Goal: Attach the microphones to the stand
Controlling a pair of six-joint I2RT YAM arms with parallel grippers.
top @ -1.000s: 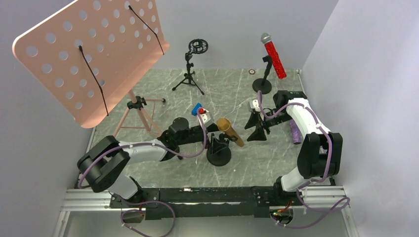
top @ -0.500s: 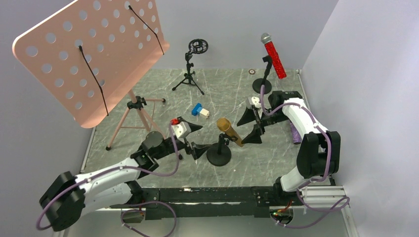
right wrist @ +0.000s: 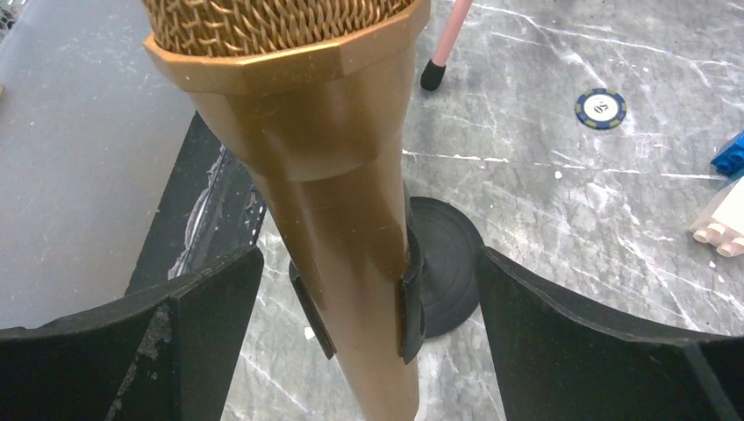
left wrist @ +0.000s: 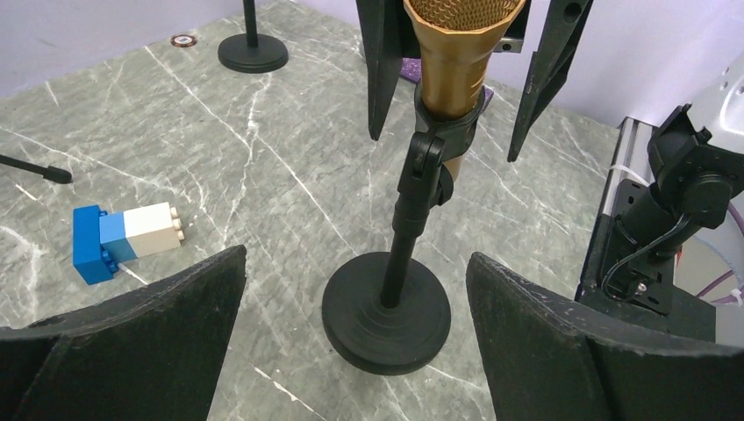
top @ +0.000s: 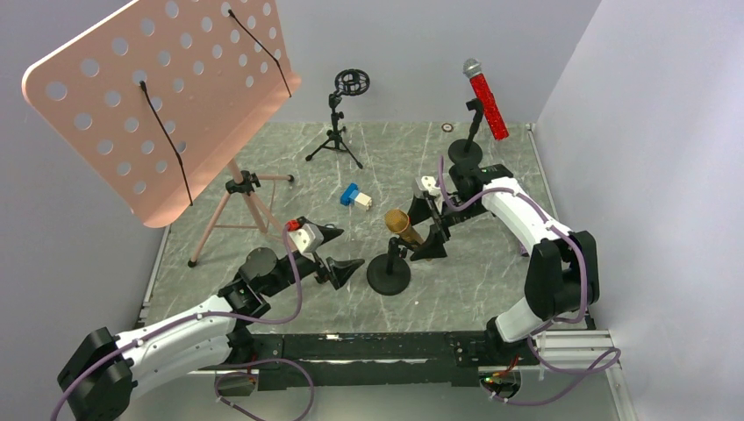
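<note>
1. The gold mic (top: 405, 230) sits clipped in the middle stand (top: 389, 276). The right gripper (top: 424, 231), jaws spread, straddles it without touching.
2. The left gripper (top: 345, 248), released, faces that stand's base.
3. The red mic (top: 487, 103) sits in the far stand (top: 465, 151).
4. Around them are a music stand (top: 167, 105), a tripod (top: 336, 132), one block (top: 355, 196) and two chips (right wrist: 601, 108).
5. Two mics show plainly.

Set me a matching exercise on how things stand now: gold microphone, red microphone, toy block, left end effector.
1. gold microphone
2. red microphone
3. blue-and-white block
4. left end effector

A. lying on the table
B. clipped in the far stand
C. open, holding nothing
D. clipped in the near stand, flanked by the open right end effector

Pairs: 1-D, 2-B, 3-A, 4-C
</note>
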